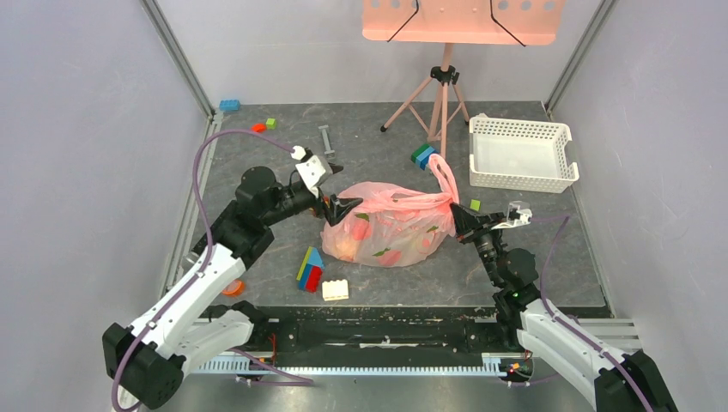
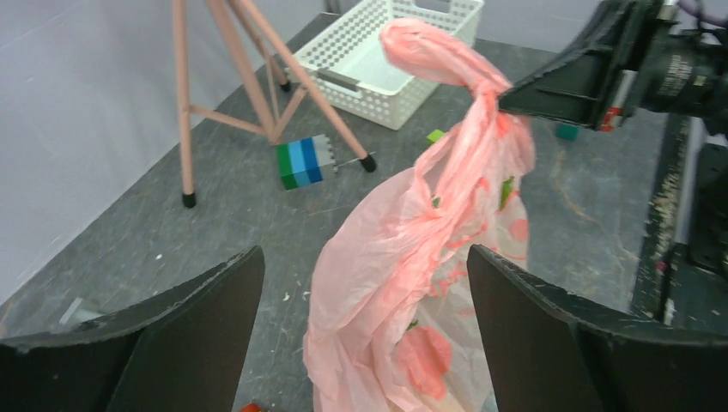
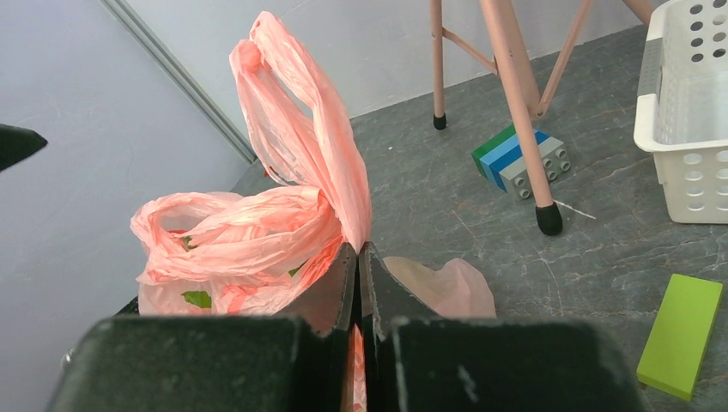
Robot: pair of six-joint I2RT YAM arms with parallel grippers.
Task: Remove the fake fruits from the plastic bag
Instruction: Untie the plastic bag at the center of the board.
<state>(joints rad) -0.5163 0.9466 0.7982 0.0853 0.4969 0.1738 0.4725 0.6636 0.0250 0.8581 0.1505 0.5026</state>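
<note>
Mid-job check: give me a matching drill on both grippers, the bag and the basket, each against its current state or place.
1. left gripper
2. right gripper
3. plastic bag
4. white basket

A. far right, nothing seen inside
B. shut on a bag handle
C. open, at the bag's left end
D. between both arms, coloured shapes showing through

Pairs: 1-C, 2-B, 3-D, 4-A

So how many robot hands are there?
2. The left gripper is on the left, open at the left end of the plastic bag. The right gripper is on the right, shut on the bag's handle. None look hidden.
</note>
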